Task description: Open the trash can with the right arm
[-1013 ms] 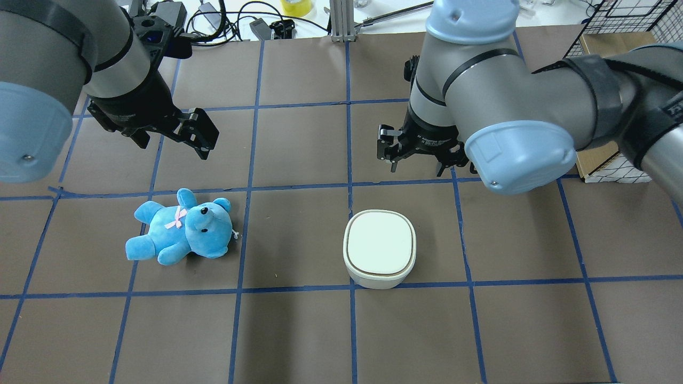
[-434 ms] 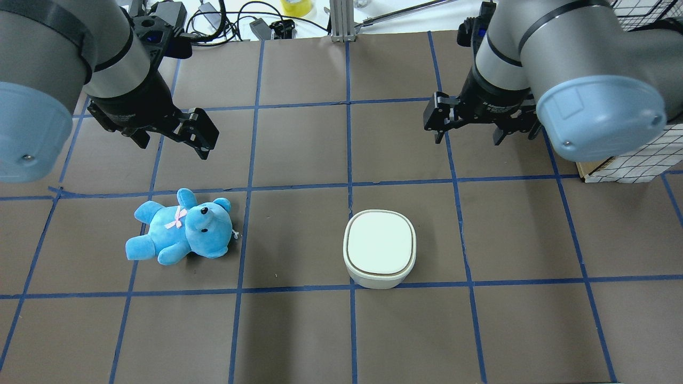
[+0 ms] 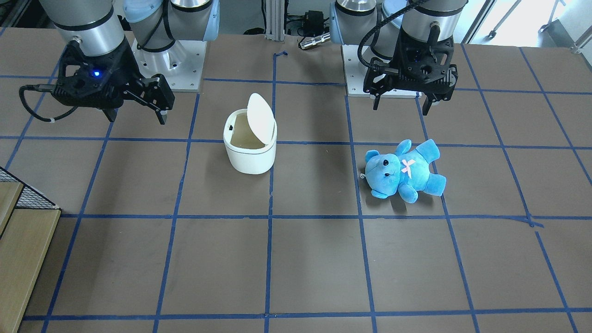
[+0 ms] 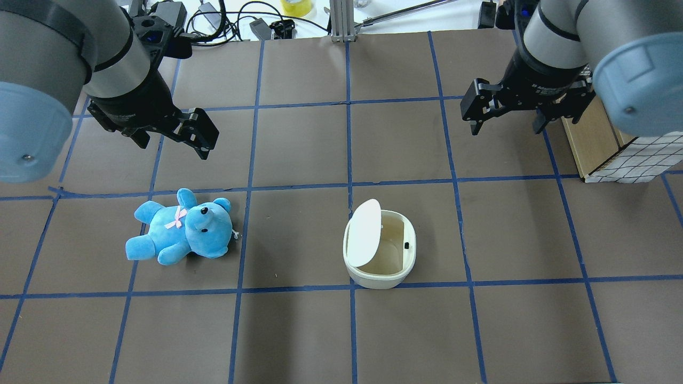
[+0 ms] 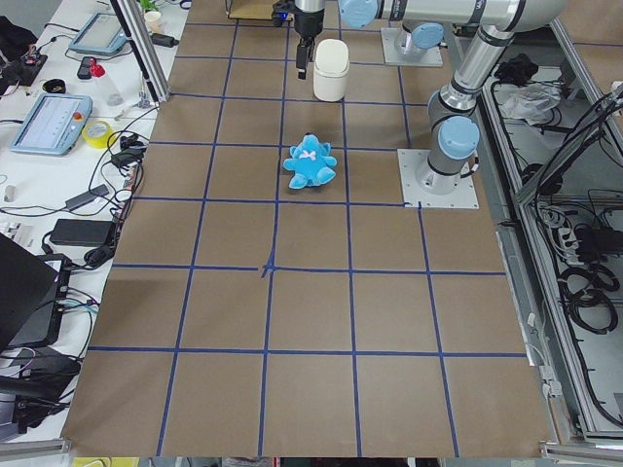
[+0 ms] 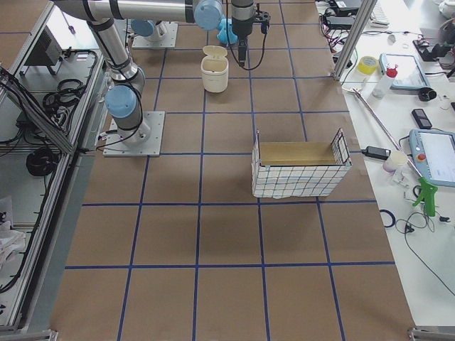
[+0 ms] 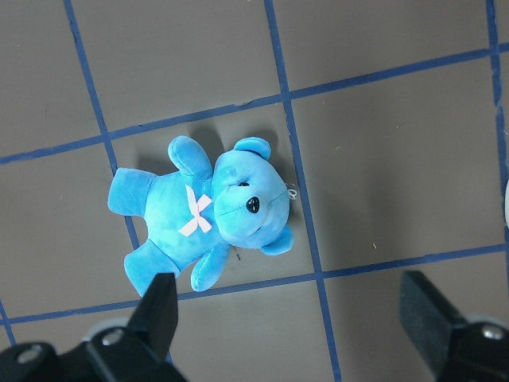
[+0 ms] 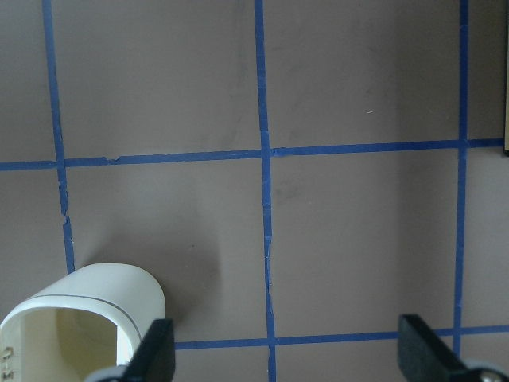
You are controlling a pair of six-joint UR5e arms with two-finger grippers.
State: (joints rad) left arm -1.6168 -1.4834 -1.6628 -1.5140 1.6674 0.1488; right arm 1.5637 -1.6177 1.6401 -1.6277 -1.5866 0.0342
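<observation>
Seen from overhead on the desk [image 4: 299, 330], the right arm [image 4: 555, 42] has drawn back from the can toward 1 o'clock. It now hangs well apart from the can, its jaws wide and empty. The left arm [image 4: 114, 64] has not moved and hovers at 10 o'clock, jaws wide and empty, with the bear [image 4: 179, 228] lying where it lay, near its 6 o'clock. The can [image 4: 376, 277] stands in the same spot, just off the desk's middle toward 5 o'clock. Its lid [image 4: 365, 233], flat and shut a moment ago, now stands tipped up along the can's 9 o'clock edge, baring the hollow inside. By my reading the task is as good as done: the can is open and the arm is clearing off.
</observation>
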